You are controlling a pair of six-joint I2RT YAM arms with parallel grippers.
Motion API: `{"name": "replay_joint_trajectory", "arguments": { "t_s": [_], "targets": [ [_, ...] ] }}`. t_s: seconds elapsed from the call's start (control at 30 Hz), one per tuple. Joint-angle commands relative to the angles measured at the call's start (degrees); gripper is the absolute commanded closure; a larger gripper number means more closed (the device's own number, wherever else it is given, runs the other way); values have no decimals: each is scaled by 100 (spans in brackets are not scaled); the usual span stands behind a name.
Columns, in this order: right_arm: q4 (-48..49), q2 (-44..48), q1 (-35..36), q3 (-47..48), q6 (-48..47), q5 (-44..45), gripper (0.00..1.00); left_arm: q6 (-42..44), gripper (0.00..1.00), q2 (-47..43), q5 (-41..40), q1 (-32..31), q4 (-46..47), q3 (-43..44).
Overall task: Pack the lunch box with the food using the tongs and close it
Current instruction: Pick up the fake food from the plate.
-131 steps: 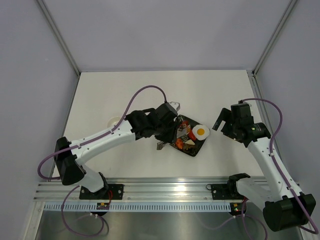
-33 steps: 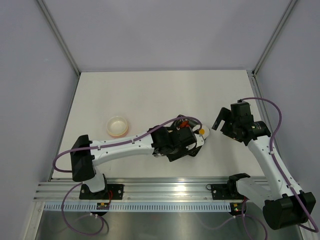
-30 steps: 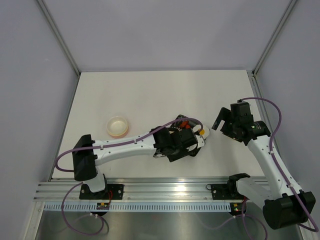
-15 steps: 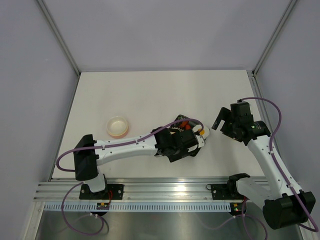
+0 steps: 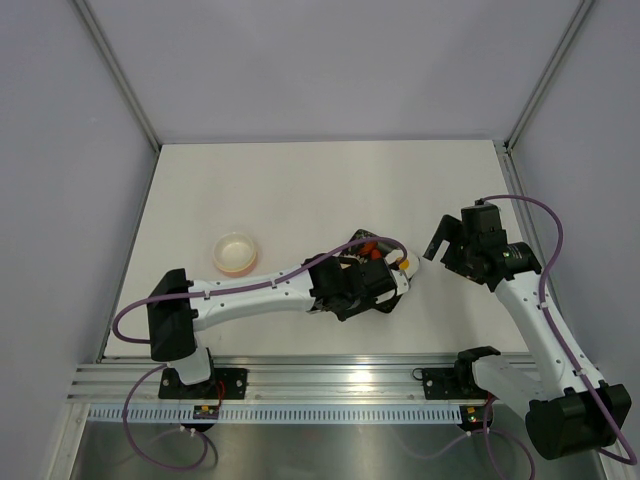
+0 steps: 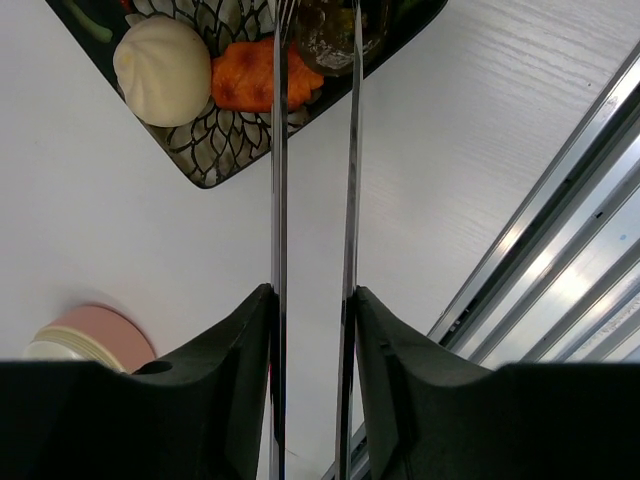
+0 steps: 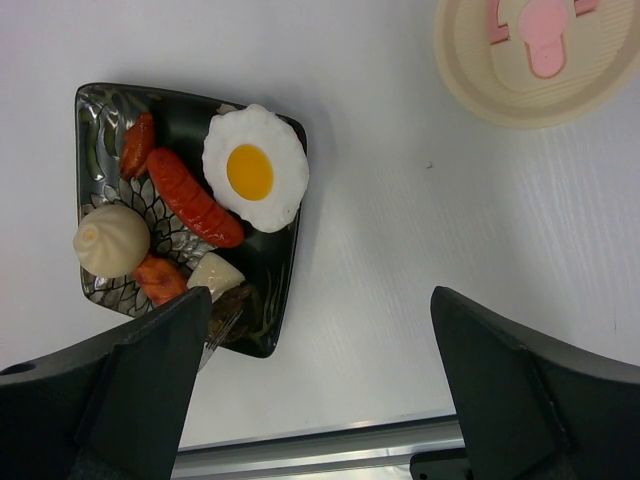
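I observe left jaws pinching the tongs (image 6: 279,180), tips at a brown bit (image 6: 335,35) on the black plate (image 6: 197,160); right jaws spread wide.

The left gripper (image 6: 313,292) swung tongs (image 6: 278,180) round the plate (image 6: 200,160).

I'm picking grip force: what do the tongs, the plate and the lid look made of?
The tongs: probably polished steel, thin mirror-bright arms. The plate: glossy black with silvery petal pattern; glazed ceramic or plastic, unclear. The lid: likely matte cream plastic, moulded rings, pink mark.
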State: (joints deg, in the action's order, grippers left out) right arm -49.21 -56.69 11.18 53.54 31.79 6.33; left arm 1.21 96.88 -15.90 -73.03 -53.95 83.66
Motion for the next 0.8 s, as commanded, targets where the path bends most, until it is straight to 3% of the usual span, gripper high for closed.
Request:
{"name": "replay_joint_trajectory", "arguments": {
  "t_s": [0.0, 0.6, 0.77],
  "targets": [
    [96, 105, -28, -1, 46, -79, 1, -16, 65, -90, -159, -35, 122, 274],
    [34, 158, -28, -10, 64, -79, 0, -385, 99, -582, -589, 0, 280, 415],
    [61, 149, -19, -10, 90, -79, 1, -692, 100, -732, -835, 359, 289, 414]
  ]
}}
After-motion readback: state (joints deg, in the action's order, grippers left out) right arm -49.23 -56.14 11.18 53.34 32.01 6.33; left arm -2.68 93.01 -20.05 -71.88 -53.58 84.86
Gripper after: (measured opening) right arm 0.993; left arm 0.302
